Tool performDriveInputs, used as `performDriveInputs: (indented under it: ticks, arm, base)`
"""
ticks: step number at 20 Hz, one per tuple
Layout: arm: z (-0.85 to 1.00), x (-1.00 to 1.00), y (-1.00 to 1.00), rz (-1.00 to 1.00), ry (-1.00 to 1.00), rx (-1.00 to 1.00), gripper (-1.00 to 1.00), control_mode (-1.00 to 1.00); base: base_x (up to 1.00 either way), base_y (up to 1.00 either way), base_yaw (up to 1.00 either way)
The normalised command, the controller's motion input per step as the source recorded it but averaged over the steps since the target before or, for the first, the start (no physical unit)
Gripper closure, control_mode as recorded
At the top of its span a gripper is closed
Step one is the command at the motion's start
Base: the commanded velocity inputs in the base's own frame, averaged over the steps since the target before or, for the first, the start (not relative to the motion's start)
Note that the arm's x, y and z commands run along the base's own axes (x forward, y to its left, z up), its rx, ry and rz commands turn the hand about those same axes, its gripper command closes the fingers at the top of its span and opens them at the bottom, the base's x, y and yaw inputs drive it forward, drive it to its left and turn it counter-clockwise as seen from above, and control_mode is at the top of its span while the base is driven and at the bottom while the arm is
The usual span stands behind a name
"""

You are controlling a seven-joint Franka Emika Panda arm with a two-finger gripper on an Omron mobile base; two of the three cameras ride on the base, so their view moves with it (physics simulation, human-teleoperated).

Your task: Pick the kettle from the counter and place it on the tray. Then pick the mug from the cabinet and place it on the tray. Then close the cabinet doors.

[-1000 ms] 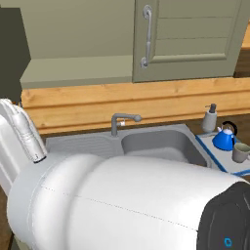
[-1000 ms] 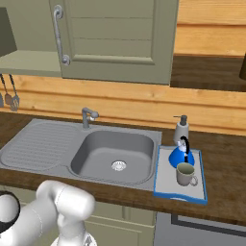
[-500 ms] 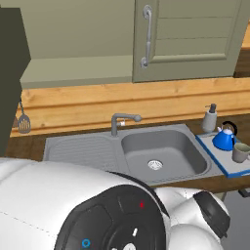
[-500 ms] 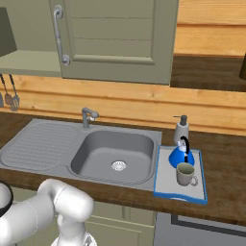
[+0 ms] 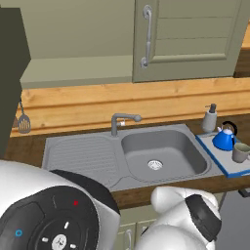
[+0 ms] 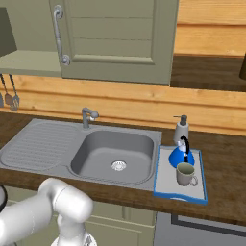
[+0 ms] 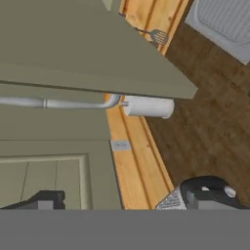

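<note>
The blue kettle [image 5: 224, 139] [image 6: 181, 155] and the grey mug [image 5: 240, 152] [image 6: 185, 174] both stand on the blue-rimmed tray [image 5: 215, 154] [image 6: 166, 181], on the counter [image 6: 226, 163] right of the sink. The cabinet's right door [image 5: 190, 36] [image 6: 115, 38] is shut. Its left door [image 5: 10, 73] stands swung out, baring the pale shelf [image 5: 73, 68] [image 6: 24, 62]. In the hand view my gripper [image 7: 124, 201] is open with nothing between its fingertips [image 7: 45, 199]. It sits close under a silver bar handle [image 7: 58, 103] on an olive door [image 7: 73, 49].
A grey steel sink [image 5: 161, 154] [image 6: 115, 153] with a tap [image 5: 122, 122] is set in the counter. A soap pump bottle [image 5: 210, 118] [image 6: 181, 129] stands behind the tray. Utensils [image 5: 23, 124] [image 7: 156, 35] hang on the wood panelling. My white arm [image 5: 58, 215] blocks the lower left.
My arm has swung, so its white links cross the left base view differently. The kettle, the mug and the tray have not moved. The gripper stays open.
</note>
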Motion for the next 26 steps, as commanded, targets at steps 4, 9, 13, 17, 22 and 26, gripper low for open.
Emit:
performDriveInputs:
  ticks: [4,9,13,17,22,26]
  arm:
    - [-0.10,0.33,0.27,0.00,0.00,0.16,-1.00,-1.00]
    - [-0.19,0.22,0.15,0.00,-0.04,0.21,-1.00,-1.00]
    - [-0.24,0.08,0.20,0.00,-0.18,0.15,-1.00,-1.00]
    - [-0.04,0.16,0.21,0.00,-0.14,0.11,-1.00,-1.00]
    - [0.00,0.11,0.13,0.00,-0.02,0.07,-1.00,-1.00]
    - [0.03,-0.04,0.13,0.00,0.00,0.05,-1.00,-1.00]
  base:
    - [0.00,0.00,0.00]
    - [0.00,0.00,0.00]
    - [0.00,0.00,0.00]
    - [0.00,0.00,0.00]
    - [0.00,0.00,0.00]
    - [0.00,0.00,0.00]
